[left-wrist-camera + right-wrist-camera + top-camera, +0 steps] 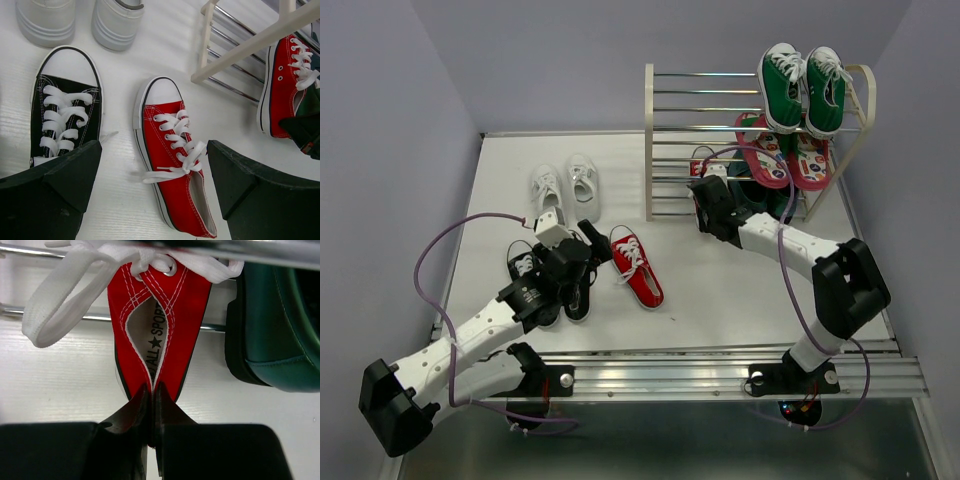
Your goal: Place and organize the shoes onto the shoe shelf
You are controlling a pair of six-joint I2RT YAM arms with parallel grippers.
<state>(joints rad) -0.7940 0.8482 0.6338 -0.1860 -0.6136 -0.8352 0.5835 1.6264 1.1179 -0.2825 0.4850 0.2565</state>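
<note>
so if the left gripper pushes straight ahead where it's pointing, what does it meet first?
Likely the red sneaker lying on the table, centred between the open fingers of the left gripper; exact depth is unclear.

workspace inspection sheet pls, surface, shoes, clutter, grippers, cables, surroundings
Surface: white table, no spills seen.
Job's things: shoe shelf far right; white sneakers and black sneakers on the table; loose red sneaker beside them; held red sneaker at the shelf's lower rods.
Clutter: green sneakers on the top tier, pink flip-flops below.
Grippers: left gripper open above the black sneakers; right gripper shut on the held red sneaker's heel.
Cables: purple cables loop off both arms.
Surroundings: plain walls, nothing else seen.
</note>
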